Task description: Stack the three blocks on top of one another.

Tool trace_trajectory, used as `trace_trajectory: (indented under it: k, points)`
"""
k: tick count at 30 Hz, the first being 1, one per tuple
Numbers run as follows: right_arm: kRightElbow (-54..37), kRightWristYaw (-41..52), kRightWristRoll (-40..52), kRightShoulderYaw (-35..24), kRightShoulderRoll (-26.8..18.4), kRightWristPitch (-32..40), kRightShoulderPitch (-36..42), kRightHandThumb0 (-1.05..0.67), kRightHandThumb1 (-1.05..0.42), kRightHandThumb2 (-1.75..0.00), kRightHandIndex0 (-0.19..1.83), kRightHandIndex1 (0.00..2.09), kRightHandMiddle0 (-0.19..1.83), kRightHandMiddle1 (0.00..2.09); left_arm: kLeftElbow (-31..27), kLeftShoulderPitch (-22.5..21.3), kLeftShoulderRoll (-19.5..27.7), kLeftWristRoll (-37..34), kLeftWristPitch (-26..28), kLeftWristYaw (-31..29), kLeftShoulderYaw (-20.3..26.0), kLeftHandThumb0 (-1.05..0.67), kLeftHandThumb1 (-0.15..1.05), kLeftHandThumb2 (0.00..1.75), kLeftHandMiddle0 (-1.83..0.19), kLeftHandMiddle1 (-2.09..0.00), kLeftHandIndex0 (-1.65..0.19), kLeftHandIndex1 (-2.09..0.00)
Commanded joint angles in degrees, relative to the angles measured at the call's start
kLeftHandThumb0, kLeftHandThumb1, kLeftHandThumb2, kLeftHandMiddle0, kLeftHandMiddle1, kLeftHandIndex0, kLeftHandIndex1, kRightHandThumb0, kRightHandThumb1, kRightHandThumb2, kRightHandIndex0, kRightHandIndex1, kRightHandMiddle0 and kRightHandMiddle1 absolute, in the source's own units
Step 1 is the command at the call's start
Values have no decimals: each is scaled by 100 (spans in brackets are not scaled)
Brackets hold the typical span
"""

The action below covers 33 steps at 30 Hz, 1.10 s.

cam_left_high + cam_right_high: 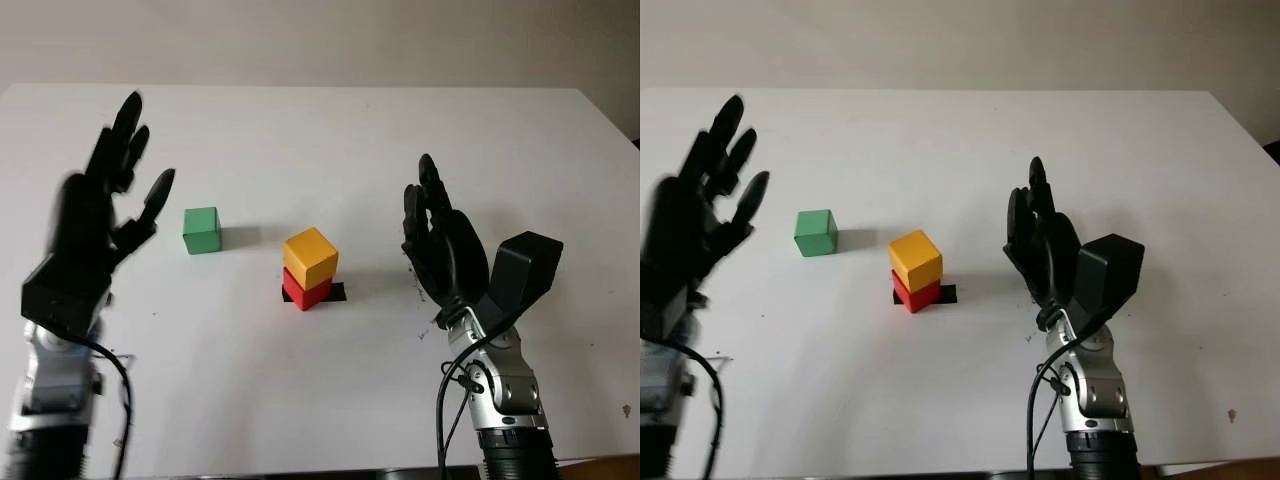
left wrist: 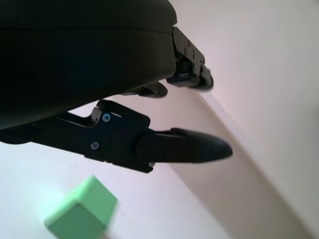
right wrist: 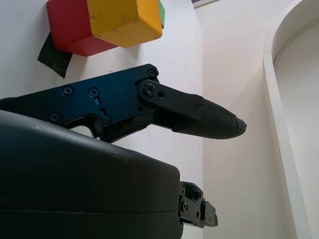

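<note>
Black and glossy, the robot's left hand [image 1: 110,205] is raised over the left part of the white matte surface [image 1: 330,140], open and holding nothing, its fingers [image 1: 158,192] pointing up and away from the robot. Just to the right of that hand, apart from it, sits the small green cube-shaped block [image 1: 201,230], flat on the surface and casting a soft shadow to its right; the left wrist view catches the same block [image 2: 82,209] below one of the hand's dark fingers [image 2: 184,148], with a clear gap between them. The black right hand [image 1: 440,245] stands over the right part of the surface, also open and empty, palm turned toward the middle. Between the two hands, nearer the right one, the yellow cube-shaped block [image 1: 310,257] sits on top of the red cube-shaped block [image 1: 304,290], turned a little so that its corners overhang the red faces. The red block stands on a small patch of black tape [image 1: 335,292] stuck to the surface. From the right wrist camera the two-block stack [image 3: 99,25] lies beyond the hand's finger [image 3: 199,117], not touching it. The green block is well apart from the stack, to its left.
</note>
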Motion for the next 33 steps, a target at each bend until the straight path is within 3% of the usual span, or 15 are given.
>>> trace_trajectory:
  k: [1, 6, 15, 19, 27, 33]
  points:
    - [-102, 44, 6, -64, -96, -79, -1, -65, -105, -71, -19, 0, -19, 0, -146, -148, 458, 325, 220, -203, -94, -61, 102, 13, -38, -3, -44, -9]
    - [-65, 35, -30, -123, -143, -52, -52, -65, -105, -70, -19, 0, -19, 0, -248, -383, 1112, 719, 856, -978, -389, -66, 101, 7, -30, -2, -43, -6]
    - [-38, 28, -34, -185, -141, -59, -104, -64, -105, -69, -19, 0, -19, 0, 156, -987, 1739, 1445, 1165, -1792, -1195, -77, 100, 6, -15, -2, -43, -5]
    - [20, 22, -31, -205, -133, -105, -130, -64, -105, -68, -19, 0, -19, 0, 303, -1100, 1696, 1803, 1275, -1766, -1518, -83, 100, 6, -9, -2, -39, -4]
    - [16, 52, -52, -215, -170, -134, -118, -66, -105, -66, -19, 0, -19, 0, 937, -1147, 1612, 2331, 753, -1107, -2050, -83, 101, 6, -7, -4, -37, -3]
    - [-10, 18, -85, -209, -167, -107, -103, -66, -105, -65, -19, 0, -19, 0, 1005, -1192, 1553, 2497, 884, -1166, -2256, -87, 103, 6, -5, -4, -34, -2]
